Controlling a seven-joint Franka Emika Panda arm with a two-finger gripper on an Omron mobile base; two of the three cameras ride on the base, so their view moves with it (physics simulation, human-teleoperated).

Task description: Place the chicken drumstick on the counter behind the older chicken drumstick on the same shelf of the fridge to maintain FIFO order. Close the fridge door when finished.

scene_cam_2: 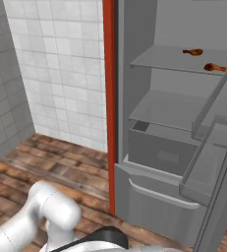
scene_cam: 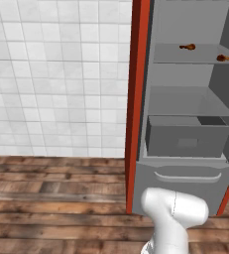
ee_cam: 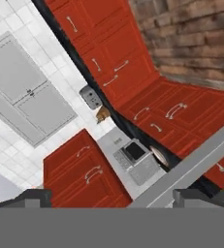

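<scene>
The pincer (ee_cam: 111,196) gapes wide, empty, facing the worktop (ee_cam: 133,131); base views show two drumsticks (scene_cam: 188,47) (scene_cam: 224,58) on the fridge (scene_cam: 185,99) shelf (scene_cam: 185,55).

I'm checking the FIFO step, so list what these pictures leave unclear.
- The two drumsticks, rear and front, on the shelf: too small to tell older from newer.
- Fridge door: cut off by the right base view's edge.
- Gripper: open, empty, its fingertips half under the bottom band.

Kitchen: open fridge (scene_cam: 185,144), red cabinets (ee_cam: 133,63), microwave (ee_cam: 135,157).
</scene>
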